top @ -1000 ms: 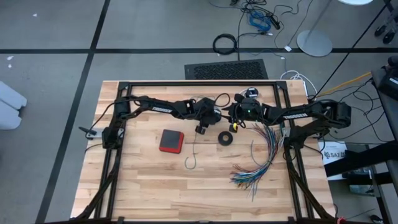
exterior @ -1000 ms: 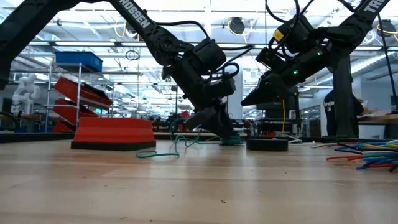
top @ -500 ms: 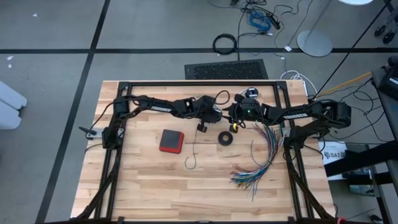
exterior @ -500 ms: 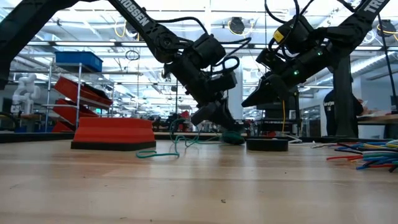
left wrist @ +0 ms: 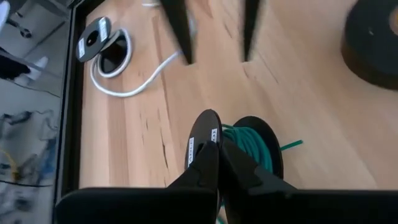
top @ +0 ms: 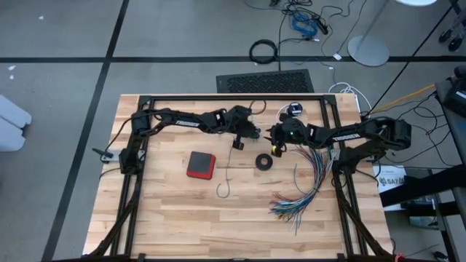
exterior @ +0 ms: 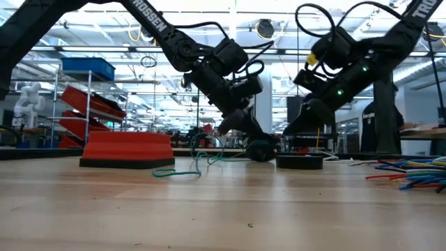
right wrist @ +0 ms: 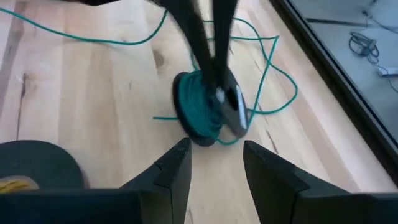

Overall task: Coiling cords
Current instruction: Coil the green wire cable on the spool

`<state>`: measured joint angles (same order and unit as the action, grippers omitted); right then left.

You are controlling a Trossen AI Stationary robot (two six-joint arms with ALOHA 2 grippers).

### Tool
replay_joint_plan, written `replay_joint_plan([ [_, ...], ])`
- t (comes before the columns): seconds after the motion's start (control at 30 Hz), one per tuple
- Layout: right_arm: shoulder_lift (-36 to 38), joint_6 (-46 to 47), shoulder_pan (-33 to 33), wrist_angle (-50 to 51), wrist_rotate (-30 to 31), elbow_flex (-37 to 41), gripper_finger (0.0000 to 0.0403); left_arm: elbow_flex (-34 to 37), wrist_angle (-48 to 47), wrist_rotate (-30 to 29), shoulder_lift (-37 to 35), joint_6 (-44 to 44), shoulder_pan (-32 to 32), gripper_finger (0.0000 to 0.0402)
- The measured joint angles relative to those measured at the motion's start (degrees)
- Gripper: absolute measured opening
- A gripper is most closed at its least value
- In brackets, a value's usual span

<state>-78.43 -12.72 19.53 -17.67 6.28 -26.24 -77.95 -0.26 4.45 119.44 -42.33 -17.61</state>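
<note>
A small black spool (right wrist: pixel 198 111) wound with the teal-green cord stands near the table's far middle. The cord's loose length (top: pixel 224 185) trails toward the near side. My left gripper (left wrist: pixel 214 163) is shut on the spool. My right gripper (right wrist: pixel 216 163) hovers open just right of the spool, its fingers pointing at it without touching. The white cord (left wrist: pixel 127 89) curls on the table at the far edge, joined to a round black-and-white piece (left wrist: pixel 93 38). My left gripper pinches one black flange of the spool (left wrist: pixel 202 134) at its rim between its two fingers. The fingers (right wrist: pixel 208 59) come slanting down from the table's left. The spool stands on edge with its lower rim (exterior: pixel 261 157) at the table; whether it is lifted I cannot tell.
A black tape ring (top: pixel 263 161) lies just near of the grippers. A red block (top: pixel 200 164) sits to the left. A fanned bundle of multicoloured wires (top: pixel 306 182) covers the right side. The black frame rail (top: pixel 233 97) runs along the far edge.
My left gripper has shut on the spool's flange and swung a little toward the far side. The spool has turned with it, so its dark flange now faces the near edge where teal cord showed. My right gripper has tipped down toward the spool.
</note>
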Motion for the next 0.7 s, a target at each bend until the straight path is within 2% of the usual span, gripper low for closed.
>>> replay_joint_plan([
  [0.1, 0.0, 1.3, 0.0, -6.5, 1.2, 3.6, 0.0132, 0.1, 0.3, 3.5, -0.4, 3.6, -1.6, 0.0002],
  [0.4, 0.1, 7.4, 0.8, -35.2, 1.3, 15.2, 0.0132, 0.5, 2.1, 15.8, -5.0, 12.9, -6.6, 0.0001],
  [0.7, 0.1, 10.6, 1.9, -44.1, -0.3, 16.2, 0.0132, 0.6, 10.2, 21.9, -8.1, 19.7, -8.3, 0.0000],
])
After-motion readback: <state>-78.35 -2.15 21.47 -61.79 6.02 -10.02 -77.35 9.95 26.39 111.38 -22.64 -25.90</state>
